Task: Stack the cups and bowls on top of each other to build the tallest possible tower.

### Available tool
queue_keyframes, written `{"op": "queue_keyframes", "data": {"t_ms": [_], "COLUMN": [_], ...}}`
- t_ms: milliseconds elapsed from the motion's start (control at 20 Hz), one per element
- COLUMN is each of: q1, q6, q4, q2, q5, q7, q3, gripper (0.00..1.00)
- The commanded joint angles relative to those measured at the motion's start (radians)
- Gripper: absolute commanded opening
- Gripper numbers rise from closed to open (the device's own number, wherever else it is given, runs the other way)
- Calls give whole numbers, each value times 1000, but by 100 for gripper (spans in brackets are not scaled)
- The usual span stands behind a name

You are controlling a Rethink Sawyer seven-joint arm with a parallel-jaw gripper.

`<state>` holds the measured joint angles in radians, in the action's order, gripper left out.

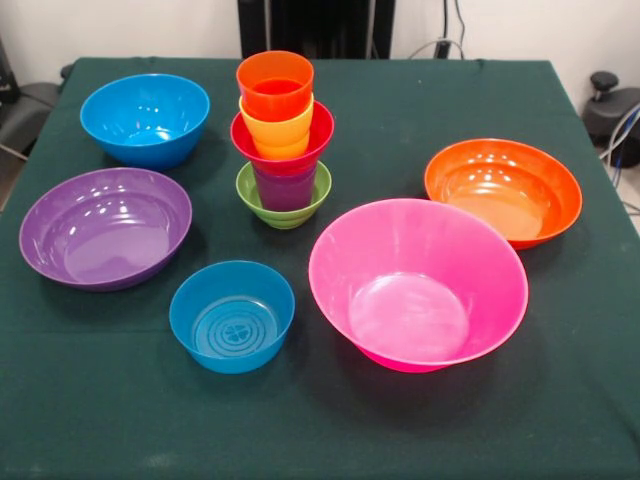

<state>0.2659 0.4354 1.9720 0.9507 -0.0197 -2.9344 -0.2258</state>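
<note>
The tower (282, 140) stands upright near the table's middle, toward the back. From the bottom it holds a small green bowl (283, 207), a purple cup (284, 186), a small red bowl (290, 146), a yellow cup (277, 125) and an orange cup (275, 84) on top. Loose around it sit a mid-sized blue bowl (146, 118) at back left, a purple bowl (105, 227) at left, a small blue bowl (232, 315) in front, a large pink bowl (417, 283) at front right and an orange bowl (503, 191) at right. No gripper shows in the front view.
A dark green cloth (100, 420) covers the table. The robot's black pedestal (315, 28) stands behind the far edge. Cables and grey equipment (612, 110) lie off the table's right side.
</note>
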Motion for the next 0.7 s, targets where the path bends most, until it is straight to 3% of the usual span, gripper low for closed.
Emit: {"op": "queue_keyframes", "data": {"t_ms": [50, 350, 700], "q1": [37, 89, 26], "q6": [-75, -155, -216], "q4": [138, 179, 204], "q2": [-10, -24, -51], "q5": [89, 145, 195], "q7": [128, 115, 53], "q3": [85, 113, 105], "gripper": [100, 100, 100]}}
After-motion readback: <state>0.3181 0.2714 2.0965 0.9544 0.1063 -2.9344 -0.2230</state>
